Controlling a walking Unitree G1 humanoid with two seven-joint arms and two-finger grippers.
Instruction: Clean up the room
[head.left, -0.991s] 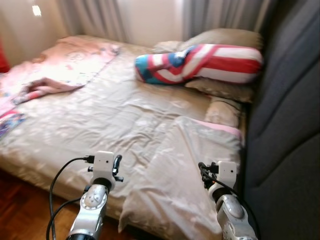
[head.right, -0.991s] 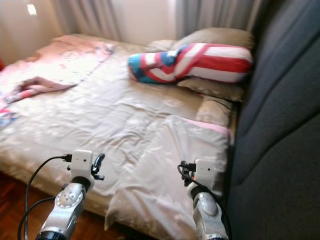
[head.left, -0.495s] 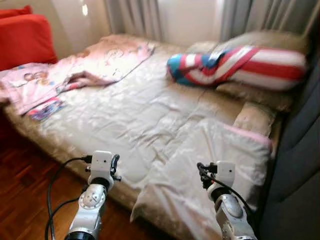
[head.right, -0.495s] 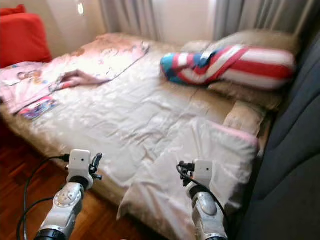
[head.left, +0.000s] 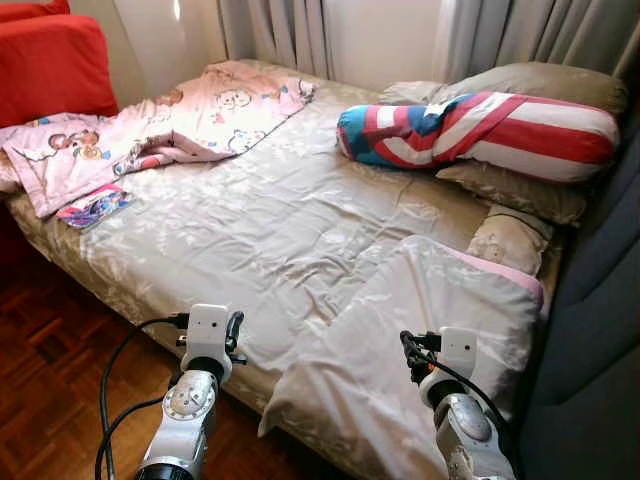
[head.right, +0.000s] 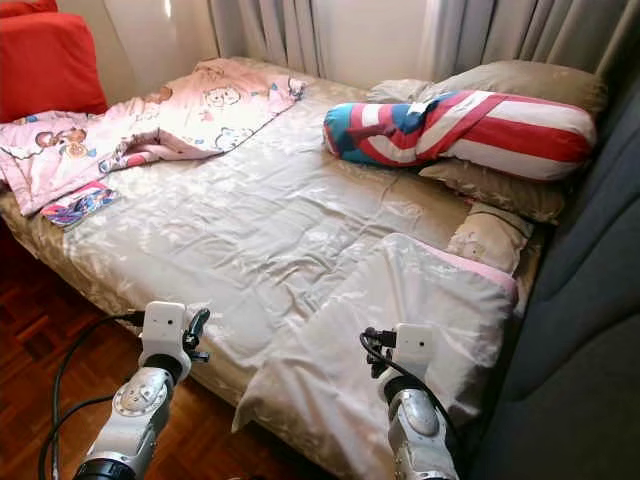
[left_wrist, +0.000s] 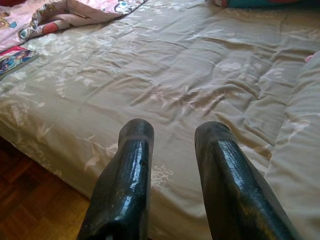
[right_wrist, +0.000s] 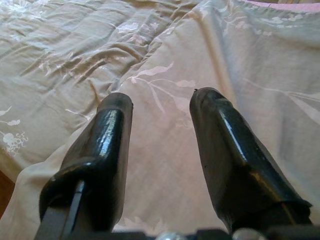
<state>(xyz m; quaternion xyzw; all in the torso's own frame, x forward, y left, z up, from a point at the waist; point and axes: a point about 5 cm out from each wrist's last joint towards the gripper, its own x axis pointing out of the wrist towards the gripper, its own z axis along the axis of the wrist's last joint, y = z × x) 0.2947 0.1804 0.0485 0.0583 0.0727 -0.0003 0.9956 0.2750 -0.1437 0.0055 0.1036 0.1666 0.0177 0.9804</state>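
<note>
A bed with a beige quilted cover lies before me. On its far left sprawls a crumpled pink cartoon blanket, with a colourful book beside it. A folded beige quilt with a pink edge lies at the near right corner. A red, white and blue bolster rests on beige pillows at the head. My left gripper is open and empty, held over the bed's near edge. My right gripper is open and empty above the folded quilt.
A red sofa stands at the far left. A dark grey upholstered surface rises along the right side. Wooden parquet floor runs in front of the bed. Grey curtains hang behind the bed.
The camera has swung to the left, bringing the red sofa, the book and more floor into view. Both grippers have shifted and turned a little, still open.
</note>
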